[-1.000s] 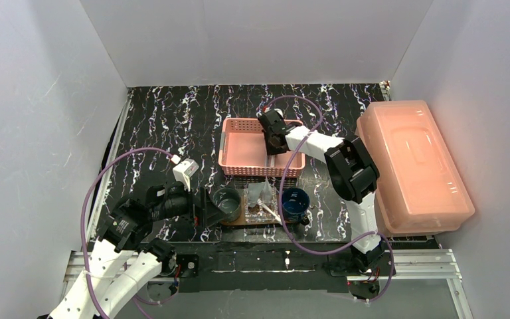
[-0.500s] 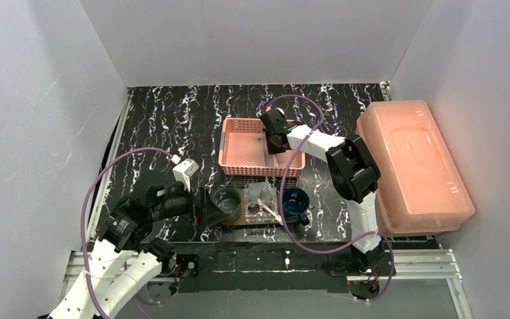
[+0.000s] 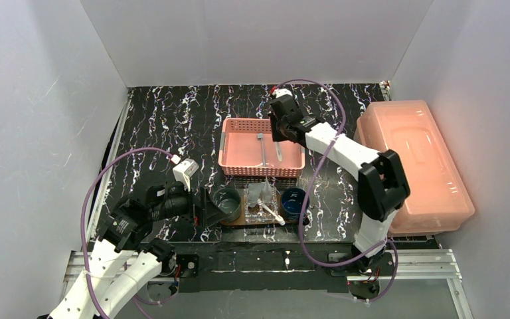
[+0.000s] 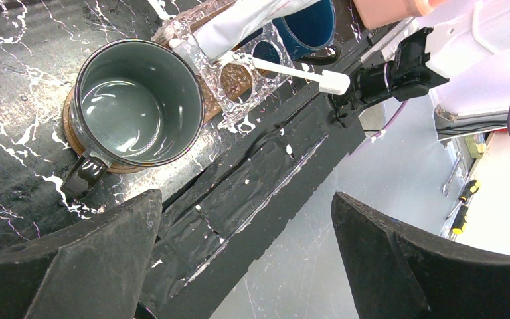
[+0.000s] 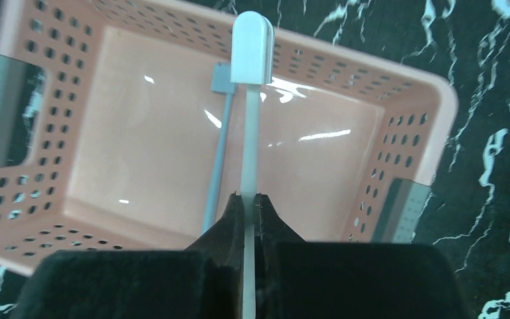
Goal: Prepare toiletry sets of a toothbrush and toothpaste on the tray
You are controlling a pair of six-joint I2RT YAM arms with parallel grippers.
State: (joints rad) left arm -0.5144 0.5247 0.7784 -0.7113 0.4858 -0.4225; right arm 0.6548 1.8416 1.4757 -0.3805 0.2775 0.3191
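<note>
My right gripper (image 5: 249, 197) is shut on the handle of a pale toothbrush (image 5: 250, 100), which hangs above the pink basket (image 5: 398, 93) with its head pointing away. A second, blue-grey toothbrush (image 5: 218, 156) lies on the basket floor. From above, the right gripper (image 3: 279, 136) is over the basket's right half. The dark wooden tray (image 4: 73, 143) lies at the near edge and carries a white toothbrush (image 4: 292, 68) and a toothpaste tube (image 4: 239, 23) on a clear holder. My left gripper (image 4: 246, 199) is open and holds nothing, just left of the tray.
A grey mug (image 3: 226, 203) sits on the tray's left end and a blue mug (image 3: 295, 203) on its right end. A large translucent pink lidded box (image 3: 415, 166) fills the right side. The table's front rail (image 3: 272, 259) runs just in front of the tray.
The right gripper shut on the pale toothbrush in the basket and rose with it. The left arm stayed still.
</note>
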